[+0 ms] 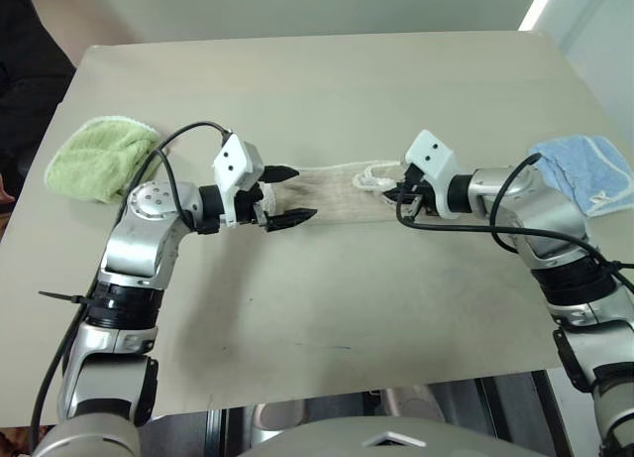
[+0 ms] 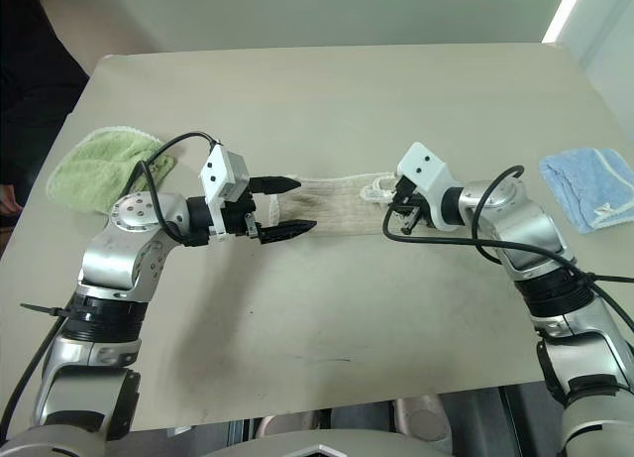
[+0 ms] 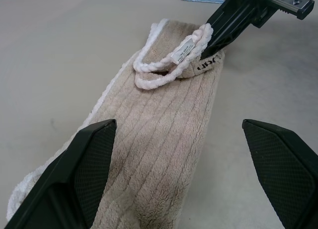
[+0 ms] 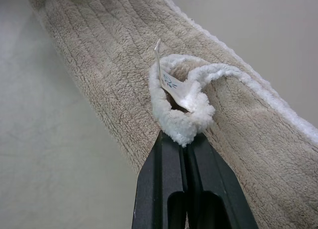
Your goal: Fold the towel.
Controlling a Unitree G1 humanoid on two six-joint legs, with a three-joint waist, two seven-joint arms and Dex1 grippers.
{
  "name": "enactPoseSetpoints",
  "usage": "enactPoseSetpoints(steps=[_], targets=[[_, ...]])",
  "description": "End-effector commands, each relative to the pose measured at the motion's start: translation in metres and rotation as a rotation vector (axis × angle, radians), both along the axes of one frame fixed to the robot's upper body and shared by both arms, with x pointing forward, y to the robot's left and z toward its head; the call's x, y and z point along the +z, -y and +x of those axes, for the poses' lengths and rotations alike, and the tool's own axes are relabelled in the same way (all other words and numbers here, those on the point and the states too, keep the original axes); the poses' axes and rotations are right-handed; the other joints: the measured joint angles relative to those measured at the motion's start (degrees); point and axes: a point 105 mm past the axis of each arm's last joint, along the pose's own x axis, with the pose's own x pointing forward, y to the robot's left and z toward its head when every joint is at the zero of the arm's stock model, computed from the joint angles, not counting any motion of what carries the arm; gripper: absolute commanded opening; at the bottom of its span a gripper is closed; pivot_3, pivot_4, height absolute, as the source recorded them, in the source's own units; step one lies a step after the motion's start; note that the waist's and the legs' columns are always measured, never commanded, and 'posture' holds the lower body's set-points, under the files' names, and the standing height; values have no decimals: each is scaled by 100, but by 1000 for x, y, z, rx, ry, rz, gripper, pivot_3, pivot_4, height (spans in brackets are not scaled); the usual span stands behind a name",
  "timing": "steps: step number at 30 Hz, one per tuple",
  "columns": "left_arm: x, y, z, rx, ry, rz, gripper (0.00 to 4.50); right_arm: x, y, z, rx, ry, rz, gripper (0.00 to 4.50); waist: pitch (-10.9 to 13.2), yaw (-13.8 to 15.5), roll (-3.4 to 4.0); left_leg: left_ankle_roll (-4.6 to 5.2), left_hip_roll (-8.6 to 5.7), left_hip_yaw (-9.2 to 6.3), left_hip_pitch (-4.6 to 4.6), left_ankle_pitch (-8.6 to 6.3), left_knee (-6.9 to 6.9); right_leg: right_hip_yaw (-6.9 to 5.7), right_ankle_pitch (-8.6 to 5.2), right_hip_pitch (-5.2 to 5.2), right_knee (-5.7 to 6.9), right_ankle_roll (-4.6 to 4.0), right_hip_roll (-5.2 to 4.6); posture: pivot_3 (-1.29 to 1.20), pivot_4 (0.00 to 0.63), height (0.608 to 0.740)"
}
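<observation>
Two tools: left tool wide open, right tool pinching towel loop

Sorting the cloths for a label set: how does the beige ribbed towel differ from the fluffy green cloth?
The beige ribbed towel lies stretched in a long strip at the table's middle; the fluffy green cloth sits bunched near the left edge. The towel has white corded edging and a loop; the green cloth shows neither. The right tool is shut on the towel's loop; nothing holds the green cloth. Both rest on the table.
</observation>
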Motion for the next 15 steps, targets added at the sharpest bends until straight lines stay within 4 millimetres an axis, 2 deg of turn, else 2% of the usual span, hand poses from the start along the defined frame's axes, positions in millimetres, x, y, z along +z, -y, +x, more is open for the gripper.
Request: enactPoseSetpoints(steps=[1,6,7,8,10,15], targets=[[10,1,-1,-13,41,-7,4357,16,1,3,0,51,16,22,0,0,0,0,0,0,0,0,0,0,0,0,0,0,0,0,150,740],[10,1,-1,-13,41,-7,4357,16,1,3,0,51,16,22,0,0,0,0,0,0,0,0,0,0,0,0,0,0,0,0,150,740],[10,1,-2,-11,39,-8,4357,24,7,14,-55,84,25,22,0,0,0,0,0,0,0,0,0,0,0,0,0,0,0,0,150,740],[10,1,-2,-12,39,-8,4357,43,16,27,-120,145,36,22,1,-1,1,0,0,0,1,0,0,0,0,0,0,0,0,0,150,740],[10,1,-2,-13,38,-8,4357,65,28,40,-189,213,52,22,3,-1,4,0,-1,2,-6,0,1,3,2,-11,0,-2,-3,0,150,740],[10,1,-2,-13,38,-7,4357,68,30,44,-196,221,57,22,-2,1,-3,-1,0,0,-2,-1,-7,5,0,-11,0,-10,0,0,150,740]])
